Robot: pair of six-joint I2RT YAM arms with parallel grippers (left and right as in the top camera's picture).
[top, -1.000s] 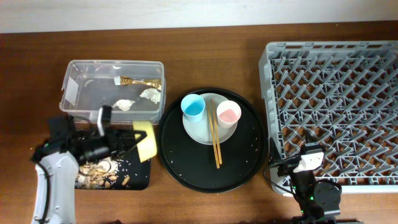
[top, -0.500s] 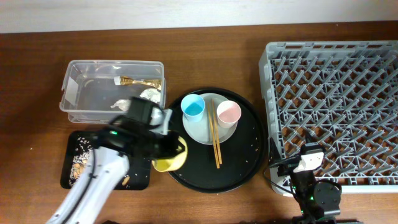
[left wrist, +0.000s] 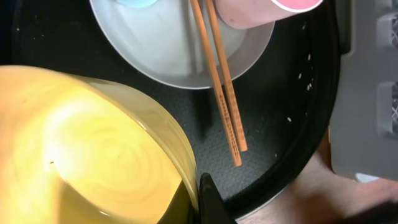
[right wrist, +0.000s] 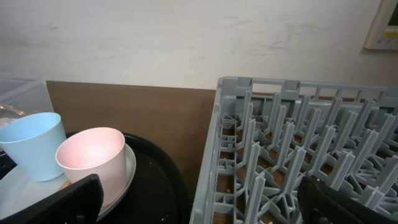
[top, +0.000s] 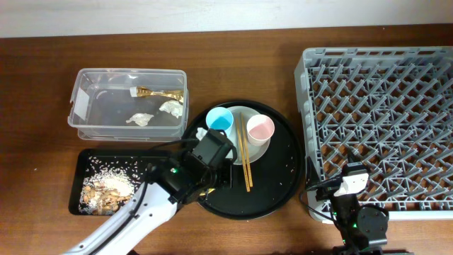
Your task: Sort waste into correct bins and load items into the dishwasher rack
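My left gripper (left wrist: 196, 205) is shut on the rim of the yellow bowl (left wrist: 81, 143), held above the round black tray's left side. From overhead the left wrist (top: 212, 150) covers the bowl. On the pale plate (top: 256, 150) stand the light blue cup (top: 219, 122) and pink cup (top: 260, 129), with the chopsticks (top: 245, 159) between them. The clear tub (top: 88, 106) holds the gold foil wrapper (top: 159, 93) and tissue wads (top: 171, 108). Food scraps (top: 106, 188) lie in the black rectangular tray (top: 79, 161). My right gripper (right wrist: 199, 205) is open over the corner of the grey rack (top: 382, 106).
The round black tray (top: 279, 177) sits mid-table, scattered with small crumbs. The rack's near left corner is under the right gripper. The left arm (top: 134, 219) crosses the black rectangular tray's right end.
The left arm has swung right from the black rectangular tray to over the round tray, carrying the yellow bowl. The scraps now lie uncovered in that tray. The right arm has not moved.
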